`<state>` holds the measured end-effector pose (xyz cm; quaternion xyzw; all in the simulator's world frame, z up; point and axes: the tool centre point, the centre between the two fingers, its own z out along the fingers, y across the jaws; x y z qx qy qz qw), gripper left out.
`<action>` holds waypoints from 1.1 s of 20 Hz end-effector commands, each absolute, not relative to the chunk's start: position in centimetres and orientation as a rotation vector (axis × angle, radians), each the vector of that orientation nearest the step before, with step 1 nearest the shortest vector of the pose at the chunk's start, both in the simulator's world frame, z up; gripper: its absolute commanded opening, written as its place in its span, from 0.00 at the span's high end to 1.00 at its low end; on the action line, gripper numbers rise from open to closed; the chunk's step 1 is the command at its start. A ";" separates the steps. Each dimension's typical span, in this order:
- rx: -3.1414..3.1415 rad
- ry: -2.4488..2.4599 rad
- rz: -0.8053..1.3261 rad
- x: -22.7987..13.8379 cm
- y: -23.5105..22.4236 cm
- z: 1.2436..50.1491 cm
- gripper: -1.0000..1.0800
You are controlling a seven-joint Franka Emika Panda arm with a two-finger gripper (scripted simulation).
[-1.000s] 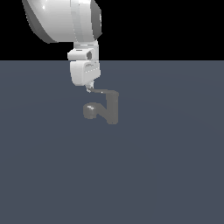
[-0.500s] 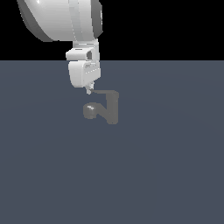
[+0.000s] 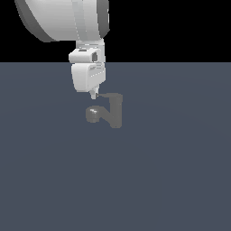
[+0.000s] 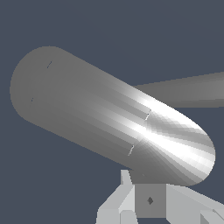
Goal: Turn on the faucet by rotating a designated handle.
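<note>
My tool sits at the handle's 9 o'clock tip, above the faucet; finger spread unreadable

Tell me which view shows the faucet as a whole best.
The exterior view: the faucet shows whole, with upright body, slanted arm and spout head, below the gripper. The wrist view shows a close-up cylindrical part.

I see open counter all round the faucet. Only its handle and spout head stand in my way, crowded just under the gripper.
</note>
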<state>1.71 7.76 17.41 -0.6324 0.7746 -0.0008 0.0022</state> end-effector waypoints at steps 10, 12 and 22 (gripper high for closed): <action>-1.984 2.432 -0.001 -0.2 5.5 17.4 1.00; -1.983 2.433 0.000 -0.6 4.5 17.4 1.00; -1.979 2.440 0.000 -2.8 -0.7 17.3 1.00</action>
